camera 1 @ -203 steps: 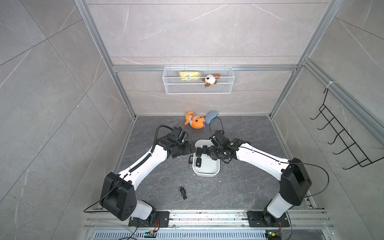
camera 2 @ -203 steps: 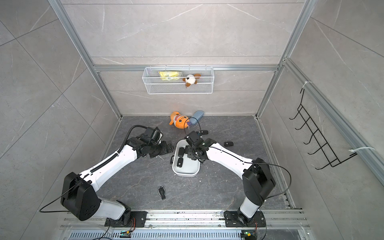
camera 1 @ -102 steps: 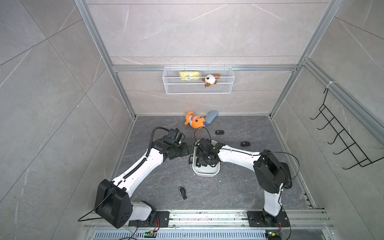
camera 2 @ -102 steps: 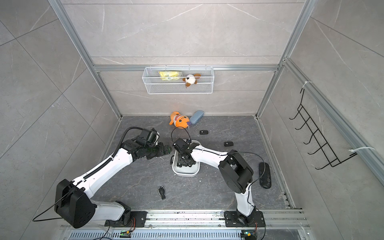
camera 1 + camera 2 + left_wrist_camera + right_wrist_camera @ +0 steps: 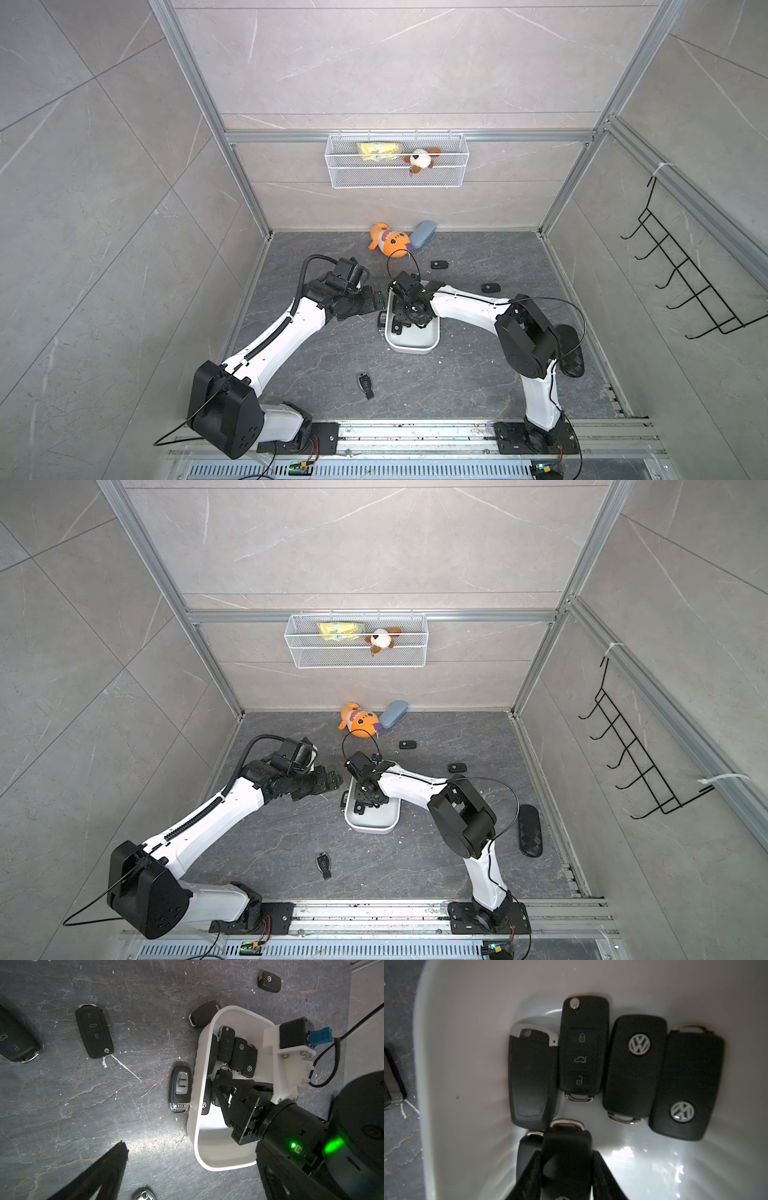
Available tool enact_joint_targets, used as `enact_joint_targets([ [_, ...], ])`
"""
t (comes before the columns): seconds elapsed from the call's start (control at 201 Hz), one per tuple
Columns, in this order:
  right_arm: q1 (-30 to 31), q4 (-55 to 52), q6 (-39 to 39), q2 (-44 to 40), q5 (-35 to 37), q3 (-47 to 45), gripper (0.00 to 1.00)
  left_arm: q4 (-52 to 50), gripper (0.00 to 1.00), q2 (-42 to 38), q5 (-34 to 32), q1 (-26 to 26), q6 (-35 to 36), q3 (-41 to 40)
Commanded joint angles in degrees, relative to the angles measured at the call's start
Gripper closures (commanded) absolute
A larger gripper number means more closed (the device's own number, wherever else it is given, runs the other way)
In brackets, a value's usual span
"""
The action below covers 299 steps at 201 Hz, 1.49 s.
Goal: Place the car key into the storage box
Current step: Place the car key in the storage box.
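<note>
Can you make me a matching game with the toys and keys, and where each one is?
1. orange toy
2. puppy toy
3. silver-buttoned key
4. right gripper

A. shut on a car key
B. in the wire basket
C. on the floor beside the storage box
D. on the floor near the back wall

Pairs: 1-D, 2-B, 3-C, 4-A

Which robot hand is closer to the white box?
Right. The right gripper is inside the storage box, shut on a car key; the left gripper is open just outside its wall.
</note>
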Motion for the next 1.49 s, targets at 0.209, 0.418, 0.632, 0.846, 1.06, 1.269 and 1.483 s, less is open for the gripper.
enact_joint_targets([
  [0.209, -0.5, -0.7, 0.5, 3.2, -0.6, 2.7, 0.65, -0.7, 0.00, -1.1, -0.7, 0.6, 0.4, 0.1],
  [0.418, -0.5, -0.7, 0.4, 2.8, -0.9, 2.6, 0.56, -0.6, 0.00, -1.0, -0.5, 0.6, 0.4, 0.0],
  [0.632, -0.5, -0.4, 0.5, 1.8, -1.1, 2.1, 0.50, -0.4, 0.00, -1.2, -0.4, 0.7, 0.2, -0.3],
  [0.846, -0.5, -1.6, 0.1, -1.1, 0.0, 1.9, 0.35, 0.6, 0.00, -1.3, 1.1, 0.6, 0.8, -0.4],
  [1.06, -0.6, -4.2, -2.1, -7.1, 4.2, 0.8, 0.17, 3.1, 0.00, -1.3, 3.6, 0.6, 1.8, -0.3],
  [1.269, -2.2, -6.5, -3.9, -14.2, 10.9, -1.9, 0.01, 7.2, 0.00, -0.4, 7.8, 0.6, 3.0, 0.9],
  [1.483, -7.9, -7.7, -5.2, -19.7, 15.3, -5.4, 0.01, 11.5, 0.00, 1.8, 12.9, 0.2, 3.4, 3.2],
])
